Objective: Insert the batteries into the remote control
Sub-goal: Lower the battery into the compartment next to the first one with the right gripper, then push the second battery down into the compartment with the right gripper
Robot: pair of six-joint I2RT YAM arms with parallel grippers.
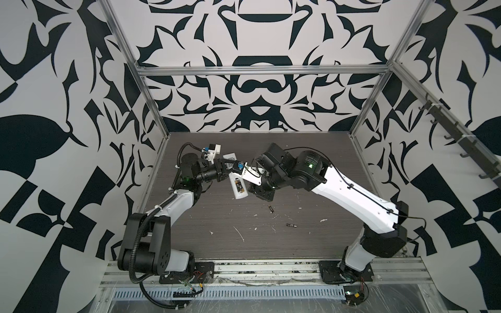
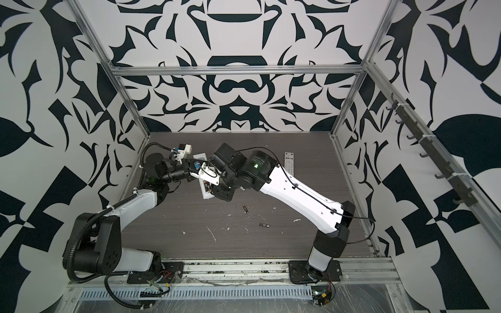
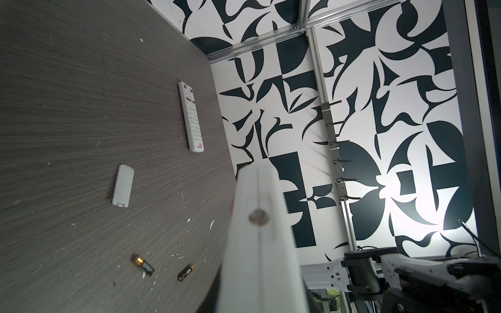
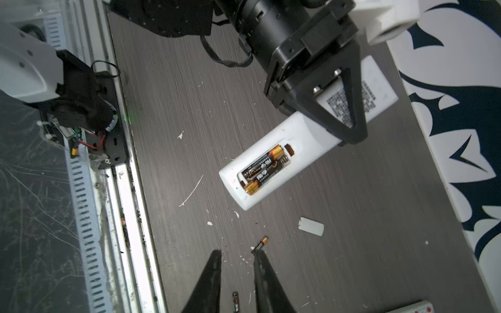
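Right wrist view — left claw (image 4: 345,122) clamps remote (image 4: 303,135), two batteries (image 4: 264,169) inside

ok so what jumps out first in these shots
The left hand clamps a white remote back-up near the middle of the table, its open bay holding two batteries. Two loose batteries lie nearer the front, and a second remote sits face-up toward the rear right.

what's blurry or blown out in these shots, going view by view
Left wrist view: the held white plastic remote control looms close, badly out of focus, and glare bleaches the black-and-white patterned wall. Right wrist view: that remote is sharp, while the right gripper is a dark blur. Both top views: evenly lit, but the loose dark gold-banded batteries are tiny and soft.
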